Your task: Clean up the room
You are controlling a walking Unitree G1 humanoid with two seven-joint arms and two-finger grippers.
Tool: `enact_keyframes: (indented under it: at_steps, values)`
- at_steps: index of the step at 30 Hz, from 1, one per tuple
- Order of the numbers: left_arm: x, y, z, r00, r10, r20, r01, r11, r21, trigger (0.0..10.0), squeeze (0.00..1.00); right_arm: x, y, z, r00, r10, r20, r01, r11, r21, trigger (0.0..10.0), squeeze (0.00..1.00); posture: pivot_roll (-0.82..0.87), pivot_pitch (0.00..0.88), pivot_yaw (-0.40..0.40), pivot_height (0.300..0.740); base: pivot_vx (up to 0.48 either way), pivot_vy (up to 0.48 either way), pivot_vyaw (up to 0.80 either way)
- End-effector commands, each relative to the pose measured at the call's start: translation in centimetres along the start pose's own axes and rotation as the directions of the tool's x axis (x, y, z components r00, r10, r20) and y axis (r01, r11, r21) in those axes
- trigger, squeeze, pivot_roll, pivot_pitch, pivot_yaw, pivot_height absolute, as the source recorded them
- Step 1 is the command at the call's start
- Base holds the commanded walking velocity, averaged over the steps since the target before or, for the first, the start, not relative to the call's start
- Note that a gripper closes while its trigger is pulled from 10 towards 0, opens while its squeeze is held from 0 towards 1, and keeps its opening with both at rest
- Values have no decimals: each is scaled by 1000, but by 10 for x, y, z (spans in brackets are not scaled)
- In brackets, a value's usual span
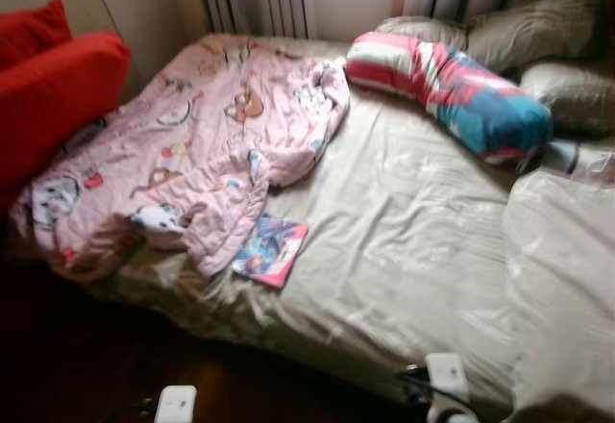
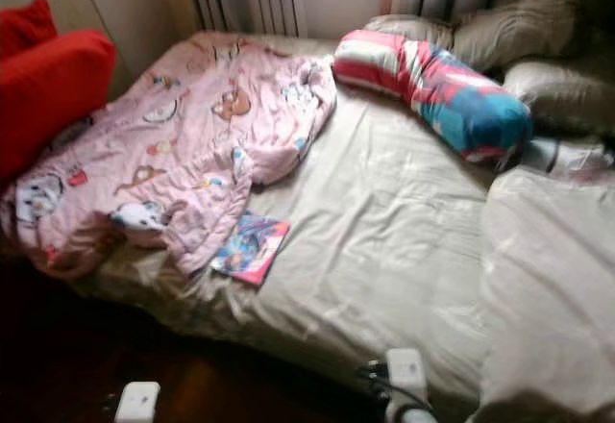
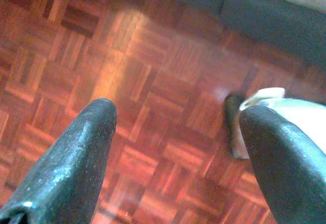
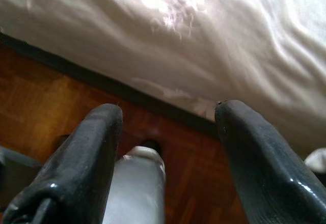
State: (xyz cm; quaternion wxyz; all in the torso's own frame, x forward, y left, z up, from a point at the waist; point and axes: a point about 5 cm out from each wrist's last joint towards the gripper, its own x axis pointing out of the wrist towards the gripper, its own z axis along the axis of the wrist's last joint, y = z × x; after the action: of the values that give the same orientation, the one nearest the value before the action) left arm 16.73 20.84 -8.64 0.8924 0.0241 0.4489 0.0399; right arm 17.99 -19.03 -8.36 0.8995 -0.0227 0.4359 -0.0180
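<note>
A crumpled pink blanket is spread over the bed, well ahead of the left hand, with a small book touching its edge. Both hands are held open and empty, the left over parquet floor, the right hand near the bed's edge. A striped bolster is seen beyond.

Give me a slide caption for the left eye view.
Unmade bed with crumpled pink blanket, small book, striped bolster.
</note>
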Motion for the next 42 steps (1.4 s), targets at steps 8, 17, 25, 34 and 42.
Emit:
enact_keyframes:
  at_steps: [8, 17, 25, 34, 42]
  values:
    - [0, 6, 1, 1000, 6, 0, -6, 1000, 24, 10000, 0, 1, 6, 2, 1000, 17, 8, -17, 1000, 3, 10000, 0, -38, 120, 55, 711, 0, 395, 0]
    - [0, 5, 3, 1000, 0, 3, 0, 1000, 29, 10000, 0, 1, 8, 1, 1000, 18, 6, -18, 1000, 6, 10000, 0, -37, 119, 59, 711, 0, 396, 0]
    - [1, 6, 4, 1000, -2, 6, 1, 1000, 30, 10000, 0, 1, 5, 4, 1000, 1, 8, -1, 999, 52, 10000, 0, -39, 118, 60, 711, 0, 395, -491]
    - [1, 6, 6, 1000, -2, 10, 2, 1000, 30, 10000, 0, 1, 5, 3, 1000, 3, 12, -4, 999, 40, 10000, 0, -36, 108, 65, 711, 0, 396, -388]
    - [1, 2, 5, 1000, -9, 8, 8, 999, 34, 10000, 0, 1, 5, 3, 1000, 7, 15, -8, 999, 36, 10000, 0, -33, 103, 66, 711, 0, 396, 0]
